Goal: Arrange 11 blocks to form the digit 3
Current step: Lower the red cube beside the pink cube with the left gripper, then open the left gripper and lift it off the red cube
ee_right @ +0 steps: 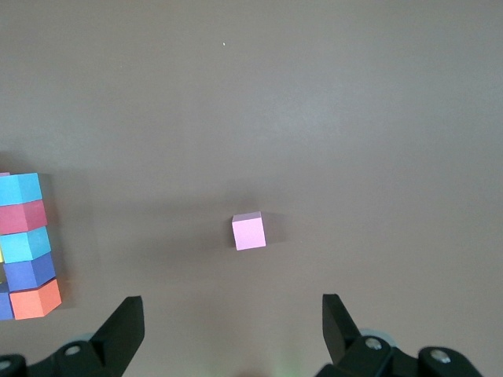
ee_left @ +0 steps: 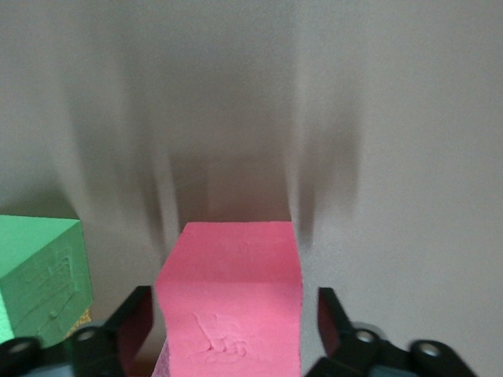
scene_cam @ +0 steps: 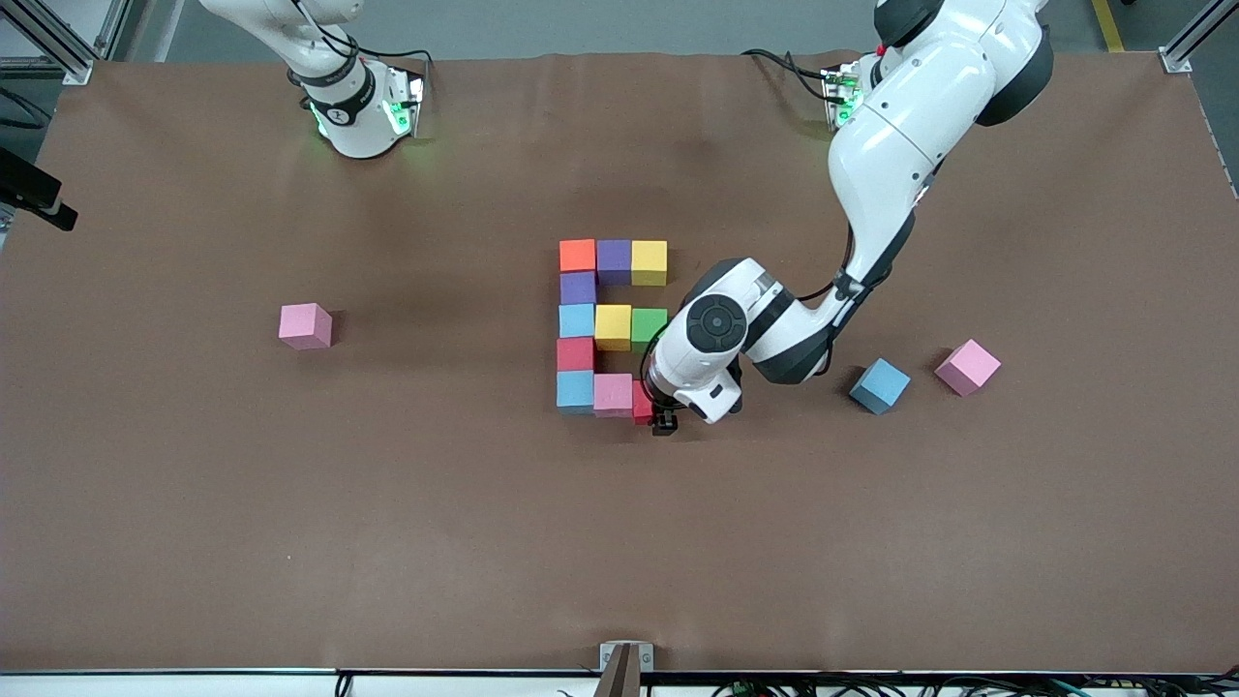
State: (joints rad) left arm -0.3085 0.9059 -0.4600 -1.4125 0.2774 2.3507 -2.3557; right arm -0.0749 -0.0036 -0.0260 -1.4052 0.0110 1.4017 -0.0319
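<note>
Straddling red block [ee_left: 232, 302] at digit 3 [scene_cam: 612, 326] bottom bar, left hand [ee_left: 232, 338] released; right hand [ee_right: 232, 334] spread, waiting.

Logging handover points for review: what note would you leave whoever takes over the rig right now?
Left gripper: open, fingers either side of the red block at the nearest bar's end.
Right gripper: open, waiting above a loose pink block.
Done: digit 3 shows all eleven blocks.
Left: lift the left gripper clear.
</note>
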